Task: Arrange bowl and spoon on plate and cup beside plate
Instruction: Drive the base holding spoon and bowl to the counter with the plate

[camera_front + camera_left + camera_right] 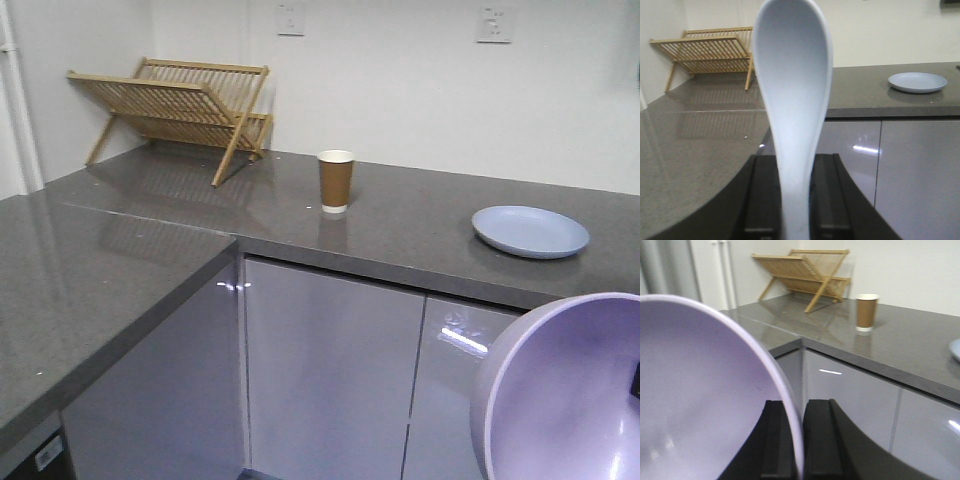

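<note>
While left hand [794, 170] pinches the spoon [792, 75], right hand [799, 412] seemingly clamps the bowl [700, 390].

The left gripper [792, 161] is closed on the handle of the spoon [792, 75]. Its 2 black fingers [762, 195] press the handle from either side, and the scoop rises beyond their tips. The wrist is held level, with the gripper pointing toward the worktop [880, 90].

The right gripper [799, 405] is closed on the rim of the bowl [705, 390]. 1 finger lies inside the wall and 1 outside, so the bowl stands on edge and spreads to the gripper's left. This gripper hangs in the air short of the worktop's front edge. In the front-facing view the bowl it carries shows below that edge.
</note>
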Available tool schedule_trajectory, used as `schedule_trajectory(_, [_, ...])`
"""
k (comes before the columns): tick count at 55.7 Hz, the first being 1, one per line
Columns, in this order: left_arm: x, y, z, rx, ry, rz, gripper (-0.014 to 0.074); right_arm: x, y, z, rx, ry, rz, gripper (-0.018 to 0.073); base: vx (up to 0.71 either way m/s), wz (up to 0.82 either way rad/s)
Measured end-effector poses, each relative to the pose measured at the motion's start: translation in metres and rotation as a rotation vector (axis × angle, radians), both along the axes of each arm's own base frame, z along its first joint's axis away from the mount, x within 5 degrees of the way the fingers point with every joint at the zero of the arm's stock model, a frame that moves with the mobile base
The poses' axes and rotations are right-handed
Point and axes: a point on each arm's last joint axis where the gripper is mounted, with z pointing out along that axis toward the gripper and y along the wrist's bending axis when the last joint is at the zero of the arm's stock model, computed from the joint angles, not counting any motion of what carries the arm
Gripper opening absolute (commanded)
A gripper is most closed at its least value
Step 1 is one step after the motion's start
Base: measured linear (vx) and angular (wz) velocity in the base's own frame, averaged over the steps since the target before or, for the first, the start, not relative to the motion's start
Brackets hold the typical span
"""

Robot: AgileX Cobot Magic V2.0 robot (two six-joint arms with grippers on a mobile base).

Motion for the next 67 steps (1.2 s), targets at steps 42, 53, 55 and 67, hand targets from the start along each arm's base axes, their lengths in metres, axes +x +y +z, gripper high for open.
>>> schedule_trajectory(42, [0.0000, 0.0000, 0.0000, -0.001, 0.000, -0.001, 0.0000, -0.0001, 0.0001, -0.0001, 0.000, 0.001, 0.002, -0.0009, 0.17, -0.18])
schedule_trajectory(53, [0.0000, 0.0000, 0.0000, -0.001, 0.000, -0.001, 0.0000, -0.0001, 0.0001, -0.0001, 0.000, 0.001, 0.002, -0.0009, 0.35, 0.17])
schedule_trajectory(55, [0.0000, 0.0000, 0.0000, -0.001, 0.000, -0.001, 0.0000, -0.0001, 0.0002, -0.0001, 0.000, 0.001, 0.003, -0.0009, 0.40, 0.14])
schedule_trajectory(67, [0.0000, -0.0001, -0.0001, 0.000, 0.001, -0.001, 0.0000, -0.0002, 0.0004, -0.0002, 0.000, 0.002, 0.005, -0.0009, 0.41, 0.05])
